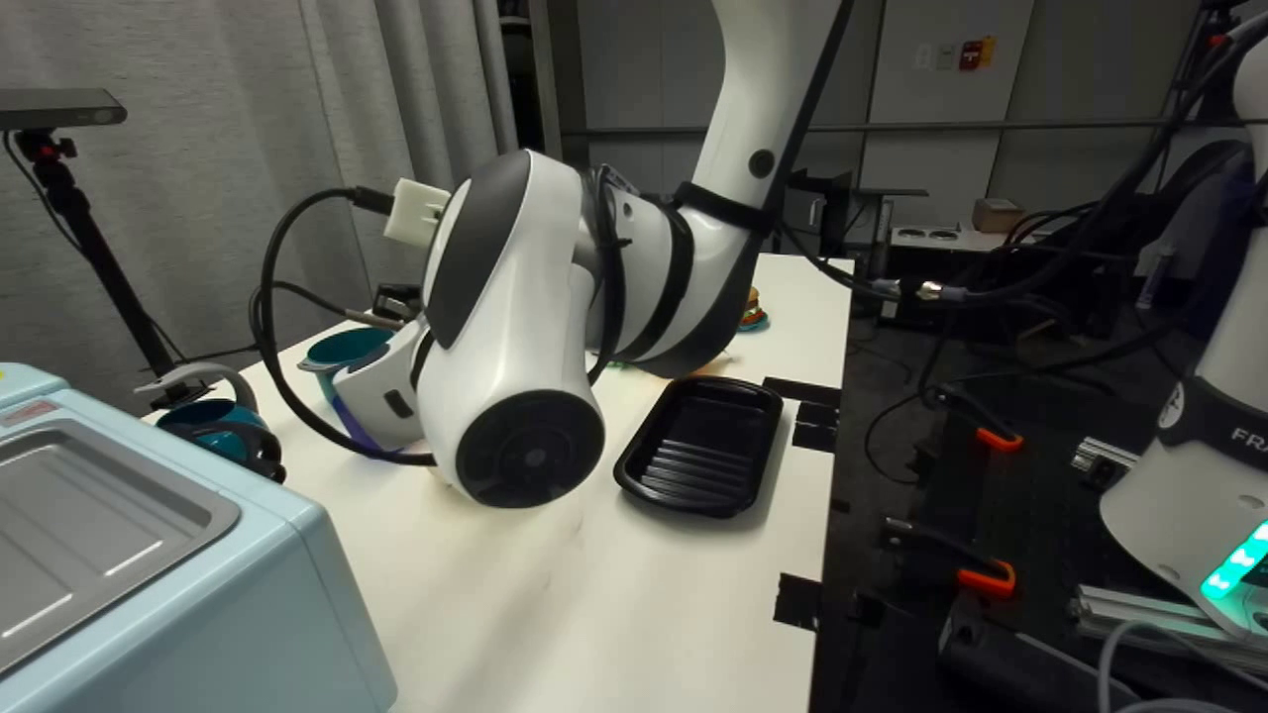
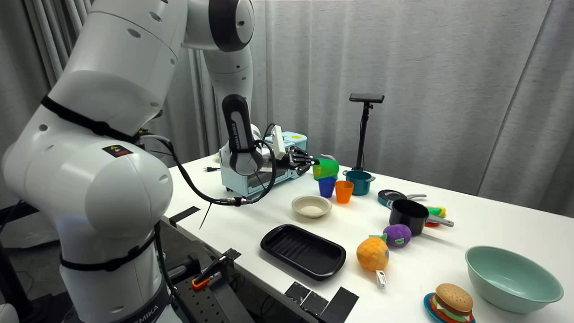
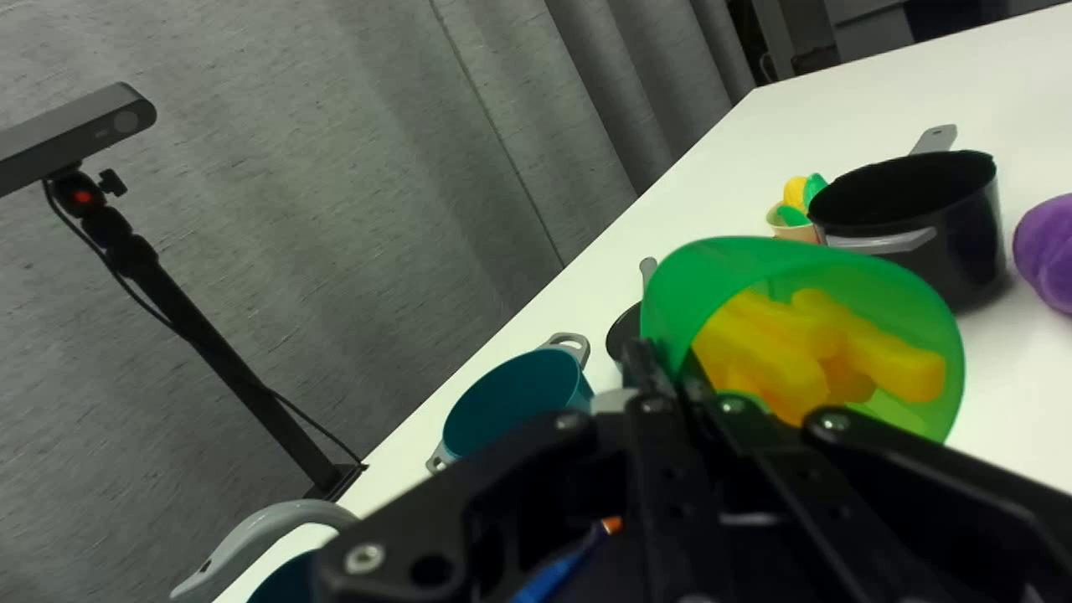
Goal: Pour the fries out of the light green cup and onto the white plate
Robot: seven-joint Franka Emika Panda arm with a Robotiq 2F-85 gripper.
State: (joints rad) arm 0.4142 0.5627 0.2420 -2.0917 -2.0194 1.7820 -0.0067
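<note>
In the wrist view, the blurred gripper [image 3: 670, 377] covers part of the light green cup [image 3: 712, 272], whose overlapping fries [image 3: 779, 352] cannot be counted. Between the gripper's links, a blue sliver [image 3: 556, 573] is unidentifiable. Left of the gripper, a teal vessel [image 3: 283, 582] is cut off below; right, a purple toy [image 3: 1048, 251] is cropped. In an exterior view, the robot arm [image 1: 525, 327] hides the cup.

Bright, even light whitens the surface [image 1: 594, 614], while the back wall [image 1: 624, 79] is dim grey and a turquoise strip [image 1: 1238, 561] glows on the robot's base [image 1: 1164, 500]. Shadows are soft, as beneath the black tray [image 2: 307, 253]. In the wrist view the pincer [image 3: 672, 375] is blurred, the curtain [image 3: 360, 243] behind crisper.
</note>
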